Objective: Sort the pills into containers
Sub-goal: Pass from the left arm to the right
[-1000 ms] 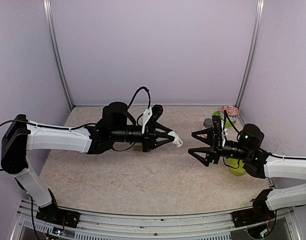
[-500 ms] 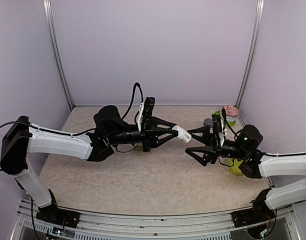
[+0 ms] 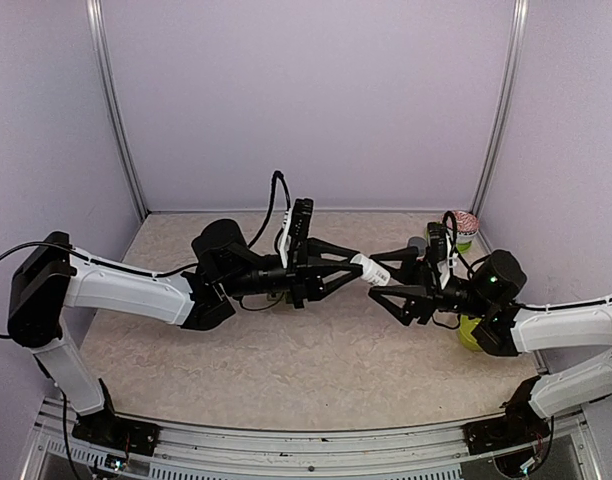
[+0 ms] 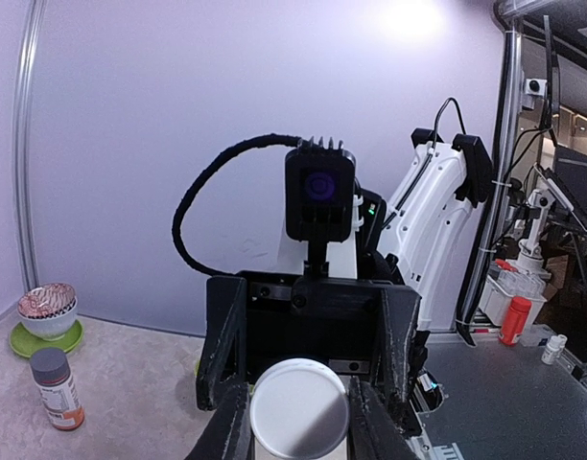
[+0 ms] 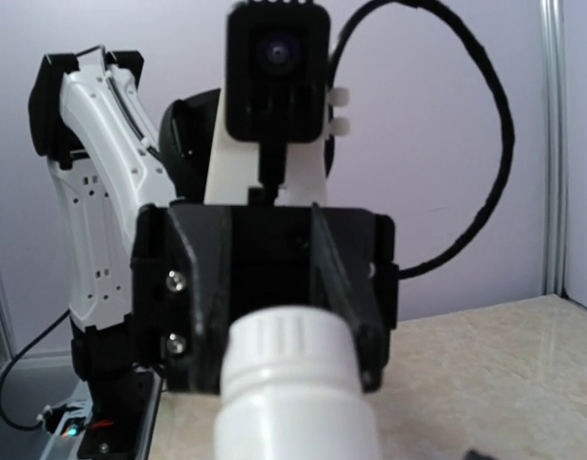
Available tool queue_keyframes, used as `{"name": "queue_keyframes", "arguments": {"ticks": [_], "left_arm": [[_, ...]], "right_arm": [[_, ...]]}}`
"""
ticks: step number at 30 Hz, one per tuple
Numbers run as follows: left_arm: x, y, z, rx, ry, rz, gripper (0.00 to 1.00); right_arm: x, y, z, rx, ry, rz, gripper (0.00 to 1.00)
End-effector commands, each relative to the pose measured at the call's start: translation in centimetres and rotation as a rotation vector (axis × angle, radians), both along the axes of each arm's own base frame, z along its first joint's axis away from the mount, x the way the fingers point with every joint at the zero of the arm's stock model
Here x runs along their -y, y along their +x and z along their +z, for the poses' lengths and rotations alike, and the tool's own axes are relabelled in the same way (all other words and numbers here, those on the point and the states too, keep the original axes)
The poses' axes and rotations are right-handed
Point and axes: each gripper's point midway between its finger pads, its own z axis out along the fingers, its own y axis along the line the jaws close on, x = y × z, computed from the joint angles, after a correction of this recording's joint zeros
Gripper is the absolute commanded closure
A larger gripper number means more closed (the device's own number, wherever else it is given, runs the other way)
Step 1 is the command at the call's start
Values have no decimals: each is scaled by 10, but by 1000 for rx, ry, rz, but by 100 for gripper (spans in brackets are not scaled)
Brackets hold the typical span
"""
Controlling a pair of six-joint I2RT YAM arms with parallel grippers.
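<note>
Your white bottle [image 3: 364,269] hangs mid-frame above the table [image 3: 286,370].
Left gripper [image 3: 350,268] jaws clamp it; right gripper [image 3: 376,276] jaws stand apart around its free end. Grey-capped bottle [image 4: 56,388] and bowl [image 4: 47,311] sit lower left, left wrist view.

The left gripper [image 4: 299,426] clamps a white bottle [image 4: 300,410], round end toward the camera. The right gripper [image 4: 309,343] faces it, jaws spread either side of that bottle. At the left, a grey-capped bottle [image 4: 56,388] stands near a bowl [image 4: 46,309] on a green saucer [image 4: 35,340].
</note>
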Motion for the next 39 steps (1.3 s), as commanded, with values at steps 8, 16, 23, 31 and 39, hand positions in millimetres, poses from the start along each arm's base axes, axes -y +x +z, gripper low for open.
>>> {"name": "queue_keyframes", "arguments": {"ticks": [8,16,23,31,39], "left_arm": [[-2,0,4,12,-34,24,88],[0,0,-3,-3,-11,17,88],[1,-2,-7,-13,-6,-1,88],[2,-3,-7,-28,-5,-12,88],[5,11,-8,-136,1,44,86]], "right_arm": [[-6,-5,17,24,51,41,36],[-7,-2,18,23,53,30,42],[-9,-2,16,26,43,41,54],[-11,-3,15,34,34,45,74],[-9,12,6,47,-16,-60,78]]}}
